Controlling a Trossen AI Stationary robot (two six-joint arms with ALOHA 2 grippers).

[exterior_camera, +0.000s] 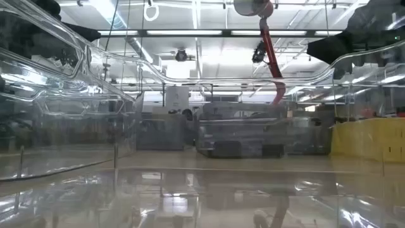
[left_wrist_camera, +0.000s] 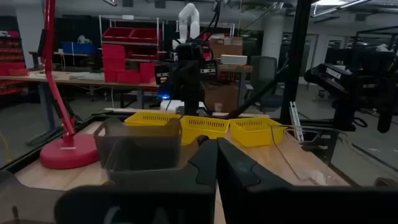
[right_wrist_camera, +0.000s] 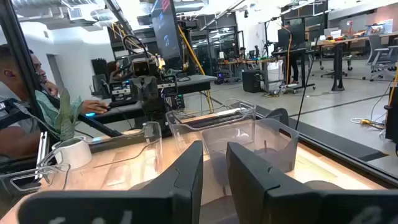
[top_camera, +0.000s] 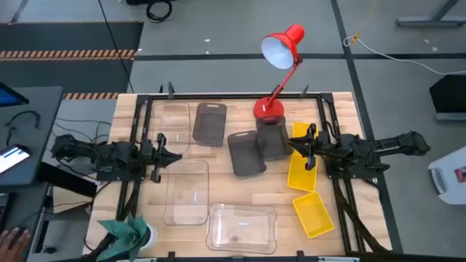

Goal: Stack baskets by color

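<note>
Two hands hover: left hand [top_camera: 177, 154] pressed together, clear basket [top_camera: 186, 192] just beside; right hand [top_camera: 295, 148] partly spread over yellow basket [top_camera: 301, 175] edge.

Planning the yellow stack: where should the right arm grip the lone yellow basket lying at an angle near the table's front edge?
Probably the yellow basket's raised rim along a long side, coming from straight above. It lies open side up and skewed, so the fingers would turn to straddle that thin wall, one inside, one outside. The right gripper hovers nearby.
</note>
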